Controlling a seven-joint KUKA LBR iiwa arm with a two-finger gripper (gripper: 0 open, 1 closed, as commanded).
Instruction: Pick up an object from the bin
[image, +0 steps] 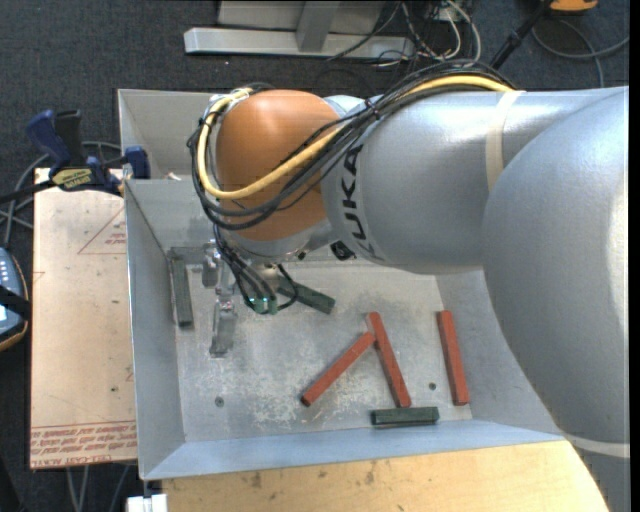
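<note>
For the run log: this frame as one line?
tool: low over bin's left floor | nearest: grey bar by left wall | also: dark bar mid-bin, three red-brown bars, dark green bar

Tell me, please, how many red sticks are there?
3 red sticks: one slanted mid-floor, one touching its top end, one apart on the right; the arm may hide others.

Bare floor (235, 400) front-left — red sticks (391, 362) right

The arm (480, 180) and its orange cover (265, 160) hide the bin's (150, 330) rear floor and right wall from us. 1 dark green bar (318, 301) disappears under the wrist, so we see only its lower right end.
</note>
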